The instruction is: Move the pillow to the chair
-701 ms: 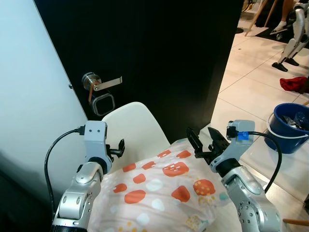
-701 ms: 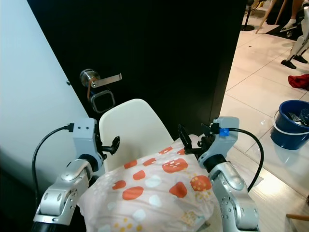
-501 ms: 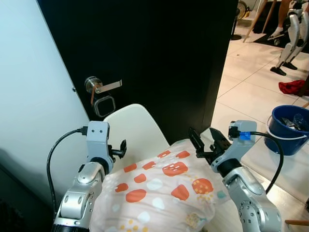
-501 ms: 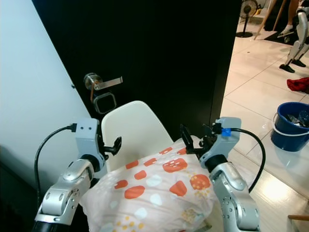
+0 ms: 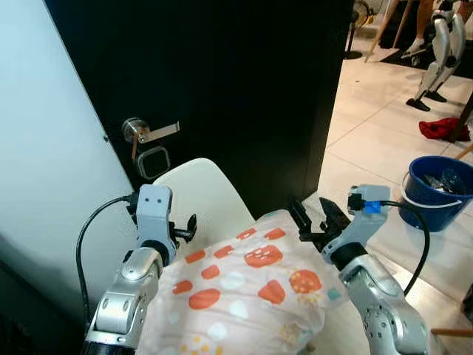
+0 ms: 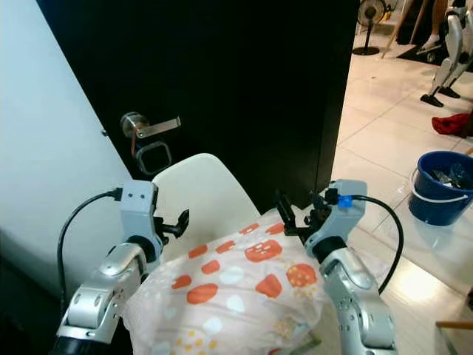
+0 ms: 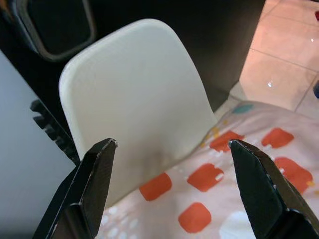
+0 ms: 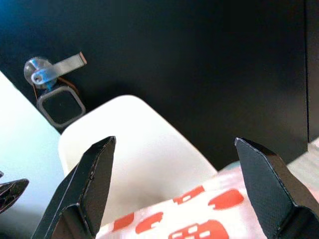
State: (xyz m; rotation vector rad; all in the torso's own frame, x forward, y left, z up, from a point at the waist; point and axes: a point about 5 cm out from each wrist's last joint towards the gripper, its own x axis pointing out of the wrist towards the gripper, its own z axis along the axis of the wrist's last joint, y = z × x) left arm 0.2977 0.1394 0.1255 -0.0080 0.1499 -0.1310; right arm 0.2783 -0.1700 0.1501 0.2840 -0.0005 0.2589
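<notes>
I see the spotted pillow [image 5: 247, 292] at lower centre against the white chair [image 5: 199, 196], my left gripper [image 5: 185, 225] and right gripper [image 5: 314, 222] both released beside it.

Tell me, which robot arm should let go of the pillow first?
Neither alone, probably. The pillow lies between the open left gripper and open right gripper, already against the chair. Both look equally placed to draw back.
</notes>
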